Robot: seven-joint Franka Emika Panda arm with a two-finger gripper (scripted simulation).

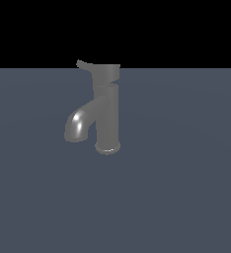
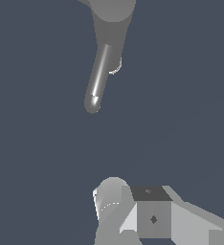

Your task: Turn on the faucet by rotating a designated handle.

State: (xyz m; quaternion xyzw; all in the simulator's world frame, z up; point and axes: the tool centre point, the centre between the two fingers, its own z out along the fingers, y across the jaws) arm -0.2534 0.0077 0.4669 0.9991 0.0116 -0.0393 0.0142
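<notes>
We see the faucet (image 1: 107, 116) upright on a grey surface (image 1: 186, 197), handle (image 1: 105, 72) capping it (lever toward the exterior view's left). Gripper (image 2: 133, 210) apart from it; we cannot tell its jaw state.

A flat slate-blue floor (image 1: 186, 188) meets black backdrop (image 1: 186, 29).

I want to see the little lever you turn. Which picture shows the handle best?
The exterior view. There the handle is seen from the side, atop the faucet, its thin lever sticking out toward that view's left. The wrist view looks down on it, cut off at the picture's edge, with only a bit of the lever showing.
</notes>
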